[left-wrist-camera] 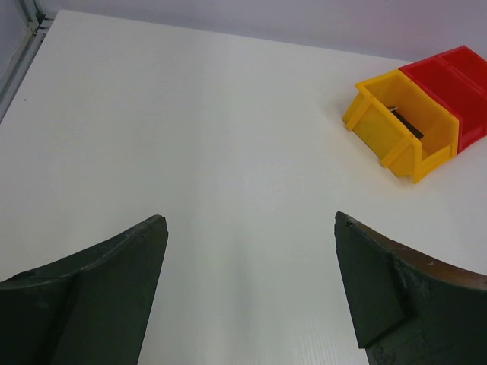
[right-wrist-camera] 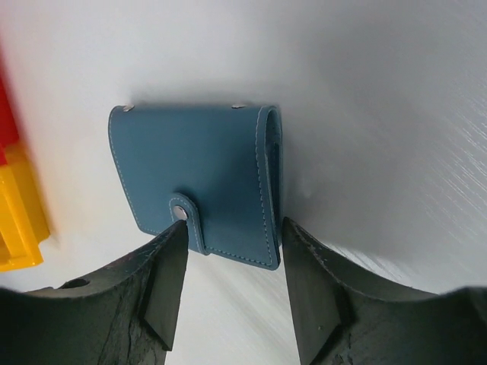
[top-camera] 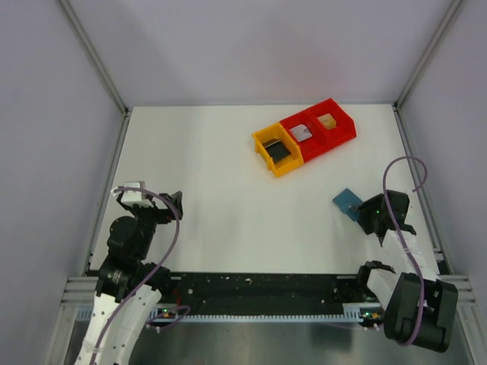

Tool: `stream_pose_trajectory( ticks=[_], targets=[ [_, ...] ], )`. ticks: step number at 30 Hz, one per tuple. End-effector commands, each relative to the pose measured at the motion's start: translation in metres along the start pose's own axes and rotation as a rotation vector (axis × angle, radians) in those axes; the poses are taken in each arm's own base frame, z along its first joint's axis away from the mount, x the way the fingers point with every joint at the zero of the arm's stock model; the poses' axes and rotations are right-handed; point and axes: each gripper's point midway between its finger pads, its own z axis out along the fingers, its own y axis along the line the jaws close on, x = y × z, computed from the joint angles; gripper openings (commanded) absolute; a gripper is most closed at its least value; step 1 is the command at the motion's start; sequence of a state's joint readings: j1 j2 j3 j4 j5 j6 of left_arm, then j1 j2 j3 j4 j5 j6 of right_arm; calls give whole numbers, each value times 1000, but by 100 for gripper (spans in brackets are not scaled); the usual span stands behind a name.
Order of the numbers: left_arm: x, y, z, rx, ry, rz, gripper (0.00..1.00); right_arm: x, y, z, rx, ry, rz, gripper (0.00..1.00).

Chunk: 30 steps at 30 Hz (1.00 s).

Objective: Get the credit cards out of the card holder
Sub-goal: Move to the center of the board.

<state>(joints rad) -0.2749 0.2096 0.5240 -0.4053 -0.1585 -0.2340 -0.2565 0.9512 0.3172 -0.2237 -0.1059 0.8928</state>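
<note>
Leather-look card holder (right-wrist-camera: pixel 198 175), one only, lies snapped shut near the right edge of the desk (top-camera: pixel 228 198), toward the near corner. I judge it light, soft and a bit slick on its face, stiff only along the stitched side edge. That edge and the near corner are where I would take hold, and I would leave the tab (right-wrist-camera: pixel 181 210) free so it can be popped.

My right gripper (right-wrist-camera: pixel 234 228) has its jaws drawn in to about half width, one finger at the stitched side edge and one by the tab. I cannot tell whether they are pinching the holder yet. My left gripper (left-wrist-camera: pixel 249 220) stands wide and holds nothing, over bare desk near the left edge.

Three bins sit in a row toward the far right of the desk: one yellow bin (top-camera: pixel 262 141) and two red bins (top-camera: pixel 310 150). From above, each seems to hold one small flat piece, likely cards (top-camera: pixel 302 133): one dark, one pale, one tan. I see no card showing from the holder.
</note>
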Motion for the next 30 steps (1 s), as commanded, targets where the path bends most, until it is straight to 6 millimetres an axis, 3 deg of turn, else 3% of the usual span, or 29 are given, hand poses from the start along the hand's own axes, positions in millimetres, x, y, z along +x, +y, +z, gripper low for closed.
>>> stream_pose_trajectory(
  ticks=[1, 6, 10, 15, 18, 24, 30],
  targets=[
    [-14, -3, 0, 10, -36, 6, 94, -2, -9, 6, 6, -26, 36, 51],
    [-9, -5, 4, 17, -6, 13, 93, -1, -14, 9, 11, -42, 45, 45],
    [-3, -7, 8, 23, 30, 18, 92, -1, -13, 9, -10, -50, 30, 31],
    [8, -15, 14, 66, 90, 23, 91, 2, 6, 3, -120, -29, -57, 0],
    [18, -23, 19, 104, 153, 36, 90, 12, 27, -3, -220, 11, -162, 0],
    [38, -41, 25, 204, 273, 35, 93, 61, 85, -29, -458, 177, -477, 0],
    [53, -70, 24, 361, 347, -15, 95, 147, 133, -68, -715, 471, -826, 0]
  ],
)
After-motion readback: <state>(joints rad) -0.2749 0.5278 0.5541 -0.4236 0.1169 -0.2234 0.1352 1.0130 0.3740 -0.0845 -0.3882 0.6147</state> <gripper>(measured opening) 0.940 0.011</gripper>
